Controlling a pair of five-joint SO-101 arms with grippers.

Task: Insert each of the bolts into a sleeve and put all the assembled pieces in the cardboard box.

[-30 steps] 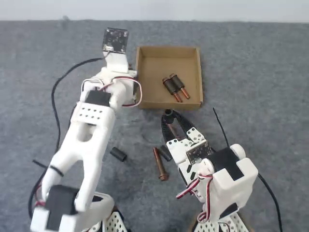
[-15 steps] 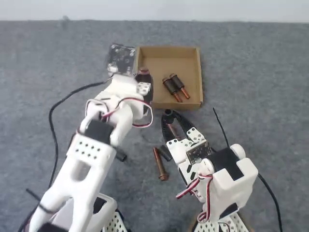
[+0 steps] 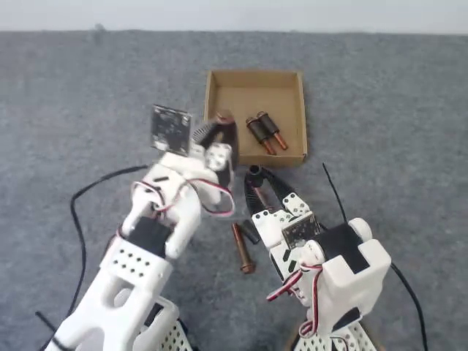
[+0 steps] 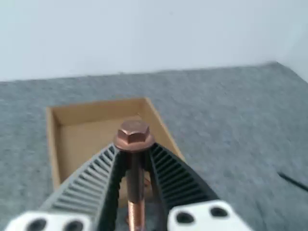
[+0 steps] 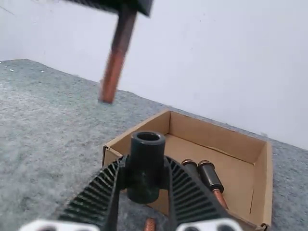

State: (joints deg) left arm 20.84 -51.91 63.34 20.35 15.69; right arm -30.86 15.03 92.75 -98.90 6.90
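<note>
High view: your left gripper (image 3: 221,126), centre frame by the cardboard box (image 3: 302,110)'s left wall, pinches a bolt (image 3: 224,117). Your right gripper (image 3: 254,181), just below the box, clamps a sleeve (image 3: 254,172). Two assembled pieces (image 3: 266,133) lie inside — a loose bolt (image 3: 242,247) and loose sleeve (image 3: 251,232) lie lower centre.

Left wrist view: fingers (image 4: 96,173) squeeze the bolt's shank.

Right wrist view: fingers grip the sleeve upright.

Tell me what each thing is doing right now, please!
left hand, shut on held bolt
right hand, shut on held sleeve
cardboard box, open, holding two assembled pieces
loose bolt, lying on table, unsleeved
loose sleeve, lying beside it
</note>
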